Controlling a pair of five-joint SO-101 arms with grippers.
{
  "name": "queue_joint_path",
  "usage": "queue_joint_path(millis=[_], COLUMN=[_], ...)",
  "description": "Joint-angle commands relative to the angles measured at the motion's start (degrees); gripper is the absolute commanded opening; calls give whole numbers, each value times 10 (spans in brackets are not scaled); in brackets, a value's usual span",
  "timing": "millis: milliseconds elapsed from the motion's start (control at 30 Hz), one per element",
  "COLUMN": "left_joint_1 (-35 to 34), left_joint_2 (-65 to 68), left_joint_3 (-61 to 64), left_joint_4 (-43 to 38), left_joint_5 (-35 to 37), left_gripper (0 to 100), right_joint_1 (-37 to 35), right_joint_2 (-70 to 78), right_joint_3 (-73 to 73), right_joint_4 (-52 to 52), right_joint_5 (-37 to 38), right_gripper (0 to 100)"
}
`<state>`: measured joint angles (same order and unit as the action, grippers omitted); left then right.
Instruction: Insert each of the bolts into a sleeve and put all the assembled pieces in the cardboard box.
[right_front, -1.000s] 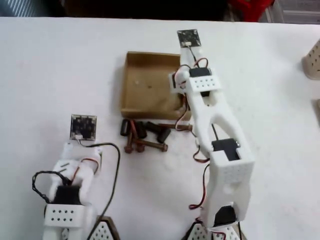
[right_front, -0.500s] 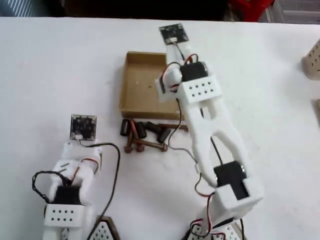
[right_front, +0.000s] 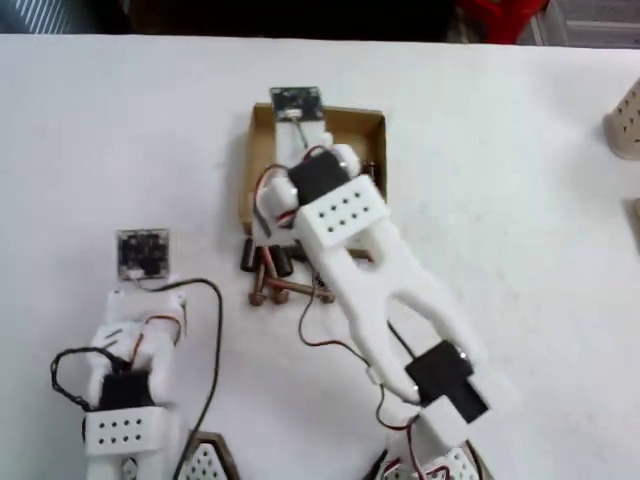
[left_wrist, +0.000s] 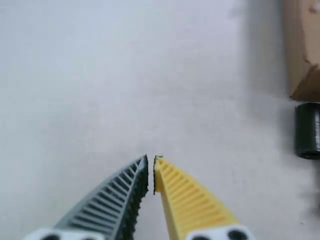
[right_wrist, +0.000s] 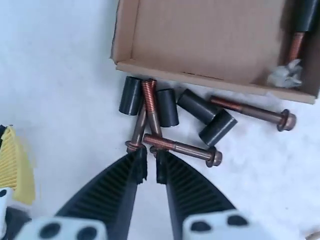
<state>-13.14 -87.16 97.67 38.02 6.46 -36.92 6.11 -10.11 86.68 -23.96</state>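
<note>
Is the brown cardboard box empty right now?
No, the right wrist view shows a copper-coloured bolt pushed into a black cylindrical sleeve lying in one corner of the brown cardboard box.

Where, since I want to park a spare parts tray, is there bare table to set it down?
The widest bare table lies right of the cardboard box and the right arm. Another free patch lies left of the box, beyond the left arm. It is crowded along the box's near wall, where bolts and sleeves are piled.
</note>
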Motion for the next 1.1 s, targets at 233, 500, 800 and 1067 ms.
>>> queue_joint_path(millis=[233,500,800,1067], left_joint_1=[-121,-121,-121,-121], left_joint_2=[-5,-5,-5,-5], left_joint_3=[-3,-3,-3,-3], left_joint_4=[-18,-19,-20,-20], left_joint_5=[-5,-5,-5,-5], left_gripper=[54,56,56,55], right_joint_1=[-55,-62,-60,-52], right_joint_2=[109,189,211,211], right_joint_3=[-25,-27,-26,-24], right_joint_4=[-91,-163,-205,-204], right_joint_5=[-38,-38,-33,-33], right_gripper=[17,18,19,114])
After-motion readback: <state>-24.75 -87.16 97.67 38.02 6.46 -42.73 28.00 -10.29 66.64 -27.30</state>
